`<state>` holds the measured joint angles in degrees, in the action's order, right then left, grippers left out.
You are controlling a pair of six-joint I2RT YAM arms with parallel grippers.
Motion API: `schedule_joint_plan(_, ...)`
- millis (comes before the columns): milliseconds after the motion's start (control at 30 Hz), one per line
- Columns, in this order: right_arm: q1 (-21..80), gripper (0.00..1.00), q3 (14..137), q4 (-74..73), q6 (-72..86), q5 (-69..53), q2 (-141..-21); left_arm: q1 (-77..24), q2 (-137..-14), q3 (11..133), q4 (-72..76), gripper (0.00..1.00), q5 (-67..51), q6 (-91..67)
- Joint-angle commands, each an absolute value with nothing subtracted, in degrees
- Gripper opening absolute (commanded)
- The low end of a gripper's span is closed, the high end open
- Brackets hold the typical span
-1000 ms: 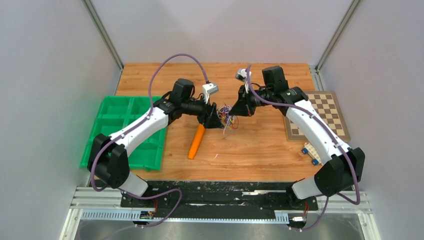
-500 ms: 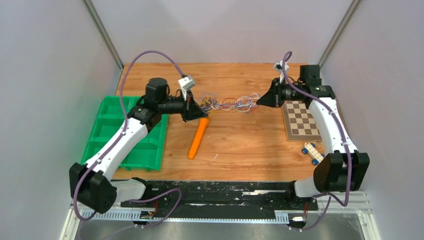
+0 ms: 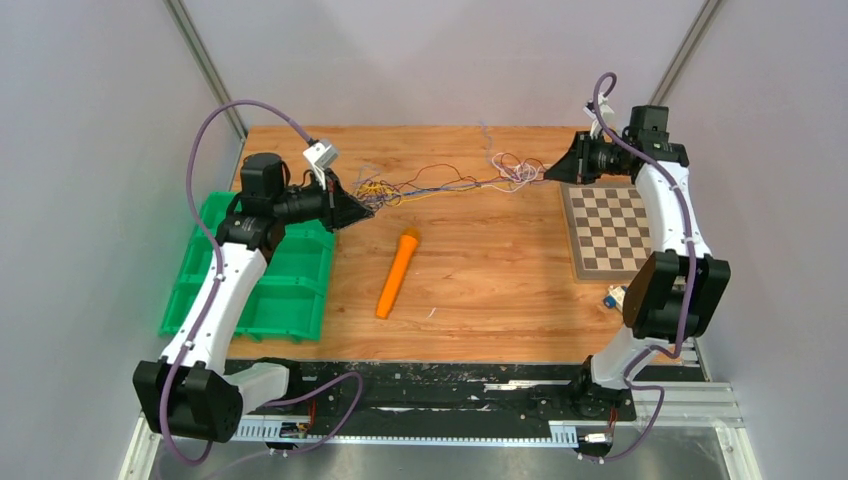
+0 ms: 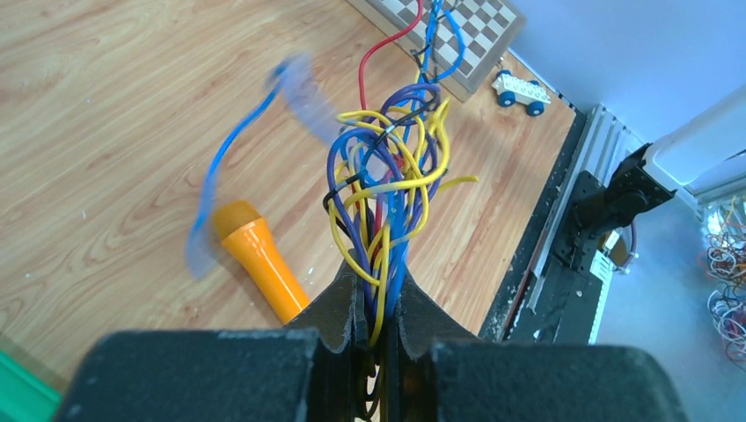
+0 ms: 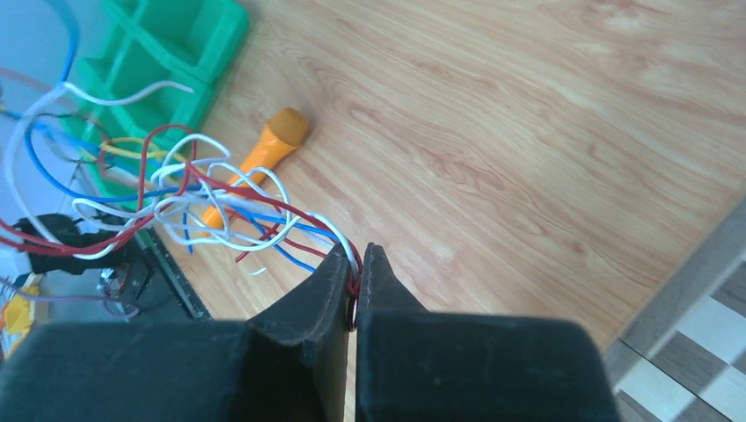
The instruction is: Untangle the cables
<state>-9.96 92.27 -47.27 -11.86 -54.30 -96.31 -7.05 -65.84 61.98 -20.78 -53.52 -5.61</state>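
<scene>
Stretching across the upper middle of the frame above the tabletop (image 3: 480, 275), the cables (image 3: 445, 186) run between left tool (image 3: 345, 208) and right tool (image 3: 553, 172), both clenched on knotted clumps, so untangling seems barely begun.

Right pincer (image 5: 355, 260) pinches red, perhaps white, cables (image 5: 224, 204).

Left wrist view: one blue loop of the cables (image 4: 393, 220) is blurred, up and left of the orange marker (image 4: 260, 264). The marker's near end is hidden behind the left end effector (image 4: 378, 294). The chessboard (image 4: 466, 35), beyond the marker, is cut by the top edge.

Top view: strands are too fine to separate. The toy car (image 3: 611, 298), right of the marker, sits mostly behind the right arm (image 3: 670, 290).

Right wrist view: the green tray (image 5: 189, 40), past the marker, is cut by the top edge. Wire ends are lost inside the right end effector (image 5: 356, 259).
</scene>
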Motion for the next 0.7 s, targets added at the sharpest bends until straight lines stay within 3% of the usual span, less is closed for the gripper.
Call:
schedule_joint_plan(0, -13.3, 0.0, 95.1, -40.1, -10.6, -39.2, -100.6, -3.6, -64.3, 66.1, -22.0, 0.0, -54.0, -3.6)
schedule_joint_plan(100, -12.3, 0.03, 95.8, -39.9, -9.3, -36.0, -103.4, -4.8, -66.2, 68.4, -21.2, 0.0, -55.6, -5.5)
schedule_joint_plan(133, -12.0, 0.13, 95.7, -40.3, -9.6, -36.3, -104.3, -6.2, -66.6, 69.8, -21.3, 0.0, -55.8, -5.3)
schedule_joint_plan(267, -11.0, 0.69, 95.3, -41.7, -10.3, -43.2, -104.4, -13.0, -71.0, 73.8, -21.6, 0.0, -54.9, -5.1)
schedule_joint_plan(333, -10.4, 0.88, 95.6, -41.7, -10.4, -49.2, -102.8, -16.7, -74.1, 75.7, -20.3, 0.0, -54.0, -5.4)
schedule_joint_plan(400, -9.4, 0.98, 96.1, -41.7, -10.3, -55.2, -100.7, -19.9, -77.7, 78.4, -20.0, 0.0, -53.2, -5.3)
schedule_joint_plan(667, 2.0, 1.0, 95.8, -40.7, -9.5, -67.6, -91.1, -26.9, -91.4, 90.9, -22.8, 0.0, -54.0, -4.0)
